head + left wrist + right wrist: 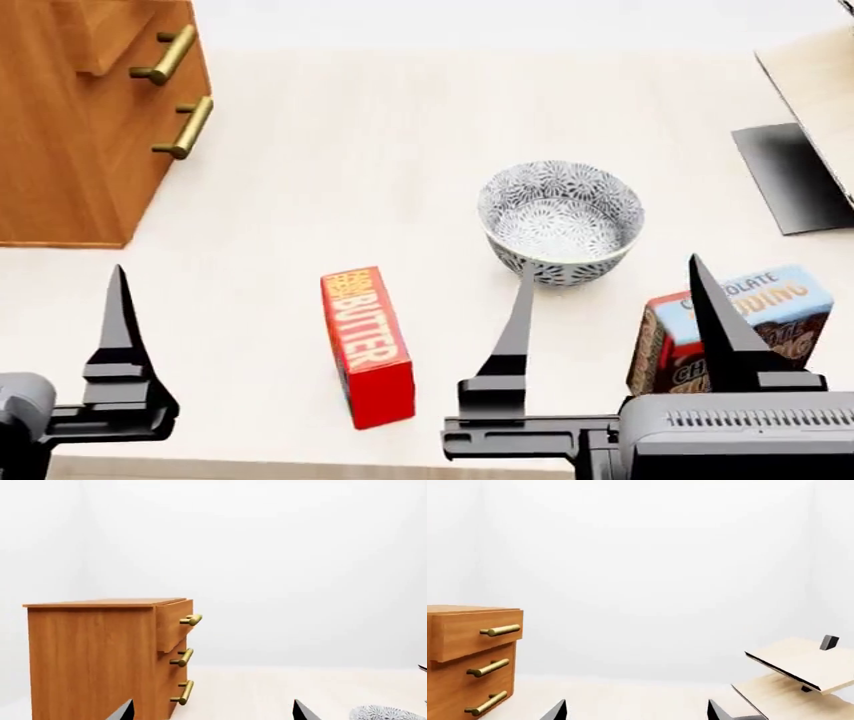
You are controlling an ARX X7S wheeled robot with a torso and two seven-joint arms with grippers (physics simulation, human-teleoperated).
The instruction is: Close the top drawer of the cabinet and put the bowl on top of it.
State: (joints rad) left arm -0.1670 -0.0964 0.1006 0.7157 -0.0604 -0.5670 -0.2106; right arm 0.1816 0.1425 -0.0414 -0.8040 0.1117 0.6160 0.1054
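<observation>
The orange-brown cabinet point(74, 160) stands at the far left of the floor. Its top drawer point(173, 624) juts out past the two drawer fronts below, brass handle point(191, 620) forward; the right wrist view shows the top drawer point(474, 635) too. The patterned white bowl point(562, 218) sits upright near the middle, just beyond my right gripper point(614, 320). That right gripper point(637, 711) is open and holds nothing. My left gripper point(213, 712) is open and empty as well; one of its fingers point(120, 340) shows at the near left, well short of the cabinet. The bowl's rim point(387, 713) peeks into the left wrist view.
A red butter box point(366, 345) lies between the two grippers. A chocolate pudding box point(747, 320) stands by the right gripper. A pale wooden shelf on a black base point(801, 130) sits at the far right, and the right wrist view catches the shelf point(800, 665) as well.
</observation>
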